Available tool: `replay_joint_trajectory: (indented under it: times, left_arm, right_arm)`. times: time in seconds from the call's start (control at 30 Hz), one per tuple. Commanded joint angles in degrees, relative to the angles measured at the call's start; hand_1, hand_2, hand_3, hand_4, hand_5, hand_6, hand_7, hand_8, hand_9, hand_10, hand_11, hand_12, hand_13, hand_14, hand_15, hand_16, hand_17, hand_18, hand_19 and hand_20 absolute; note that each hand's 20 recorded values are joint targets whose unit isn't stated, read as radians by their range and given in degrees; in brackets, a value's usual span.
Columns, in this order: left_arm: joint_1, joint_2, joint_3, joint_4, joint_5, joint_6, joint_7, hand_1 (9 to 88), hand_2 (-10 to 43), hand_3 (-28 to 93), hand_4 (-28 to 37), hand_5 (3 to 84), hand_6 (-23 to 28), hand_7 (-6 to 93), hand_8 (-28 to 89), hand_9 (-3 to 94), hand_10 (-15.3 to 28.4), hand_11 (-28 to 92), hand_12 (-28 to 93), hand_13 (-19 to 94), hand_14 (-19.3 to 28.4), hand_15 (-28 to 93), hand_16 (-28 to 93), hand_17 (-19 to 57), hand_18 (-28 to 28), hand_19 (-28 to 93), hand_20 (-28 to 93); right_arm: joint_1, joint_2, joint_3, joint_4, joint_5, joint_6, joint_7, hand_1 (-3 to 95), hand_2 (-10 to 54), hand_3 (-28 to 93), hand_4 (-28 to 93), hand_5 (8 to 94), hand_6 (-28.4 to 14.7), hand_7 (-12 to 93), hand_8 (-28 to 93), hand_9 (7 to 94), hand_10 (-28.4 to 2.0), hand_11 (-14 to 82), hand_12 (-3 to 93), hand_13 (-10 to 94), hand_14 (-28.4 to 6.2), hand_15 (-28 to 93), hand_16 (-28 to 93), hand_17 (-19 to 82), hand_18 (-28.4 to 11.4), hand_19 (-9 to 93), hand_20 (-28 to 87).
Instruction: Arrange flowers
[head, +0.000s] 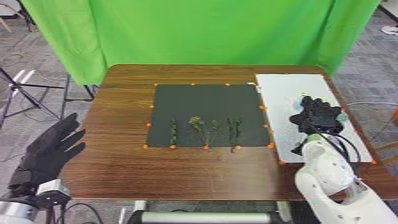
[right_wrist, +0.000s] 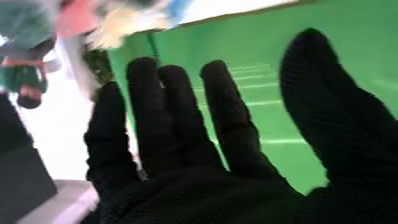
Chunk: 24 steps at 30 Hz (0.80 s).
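L hand (head: 43, 151) open, fingers straight, by the table's (head: 120, 170) L edge. On the dark mat (head: 209, 100), near its front edge, L to R: thin green sprig (head: 174, 134), yellow-grn flower sprig (head: 197, 122) in mid., leafy stem (head: 234, 129). R hand (head: 319, 118) over white board (head: 286, 135), fingers straight & spread, w/ pale-grn bits (head: 342, 116) beside it, too small to ID.

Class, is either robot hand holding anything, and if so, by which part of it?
Nothing is held: the right hand has straight fingers with nothing between them, and the left hand is open and empty.
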Motion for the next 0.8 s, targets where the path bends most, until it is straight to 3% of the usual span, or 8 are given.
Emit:
replay_joint_trajectory:
  times: [0.03, 0.37, 0.5, 0.63, 0.8]
  left_arm:
    - [0.84, -0.67, -0.43, -0.56, 0.07, 0.25, 0.38, 23.0, -4.6, 70, -28.3, 24.2, 1.3, 17.5, -9, 17.9, 8.5, 11, 19, 14, 11.6, 17, 7, -11.4, 17.9, 33, 10]
    - [0.62, -0.72, -0.28, -0.53, 0.14, 0.24, 0.23, 22.9, -4.5, 70, -28.3, 24.2, 1.3, 17.5, -9, 17.9, 8.6, 10, 19, 14, 11.6, 17, 7, -11.4, 17.8, 33, 10]
    - [0.55, -0.7, -0.22, -0.52, 0.11, 0.23, 0.28, 23.0, -4.4, 70, -28.3, 24.2, 1.3, 17.5, -9, 17.9, 8.6, 11, 20, 14, 11.6, 17, 7, -11.4, 17.9, 33, 10]
    - [0.76, -0.61, -0.58, -0.72, 0.0, 0.32, 0.31, 23.0, -4.3, 70, -28.3, 24.2, 1.3, 17.4, -9, 17.9, 8.5, 11, 20, 14, 11.6, 17, 7, -11.4, 17.9, 33, 10]
    - [0.79, 0.19, -1.44, -0.9, -0.06, 0.36, 0.27, 23.0, -4.4, 70, -28.3, 24.2, 1.3, 17.4, -9, 17.9, 8.5, 11, 19, 14, 11.6, 17, 7, -11.4, 17.9, 33, 10]
  right_arm:
    - [-0.34, 1.64, 1.92, 1.73, 1.73, -2.32, 0.68, 29.4, -8.8, 88, -24, 34.5, -6.5, 39, -16, 35.4, -17.6, 33.5, 27.7, 32, -14.1, 53, 15, 10, -21.9, 65, 45]
    - [0.43, 0.75, 0.95, 4.63, 6.11, -4.96, -2.35, 28.8, -8.3, 87, -24, 37.3, -6.4, 37, -15, 41.2, -16.5, 34.5, 27.2, 43, -11.9, 56, 17, 15, -20.9, 69, 45]
    - [0.97, 0.67, -0.74, 7.08, 3.7, -0.69, -2.33, 32.0, -7.1, 89, -25, 40.1, -5.7, 40, -16, 43.9, -16.2, 42.8, 28.4, 50, -11.0, 62, 18, 20, -20.3, 76, 45]
    - [0.99, 0.81, -1.45, 7.34, 1.4, 4.22, -3.82, 48.5, -7.3, 84, -28, 50.5, -1.6, 57, 4, 61.3, -10.1, 40.7, 48.4, 64, -5.0, 61, 36, 30, -19.5, 84, 46]
    - [1.7, 0.81, -1.98, 5.79, 1.84, 7.95, -5.43, 53.2, -6.7, 84, -28, 58.6, -0.7, 57, 8, 69.1, -8.8, 39.0, 53.0, 71, -5.0, 62, 38, 34, -19.9, 86, 48]
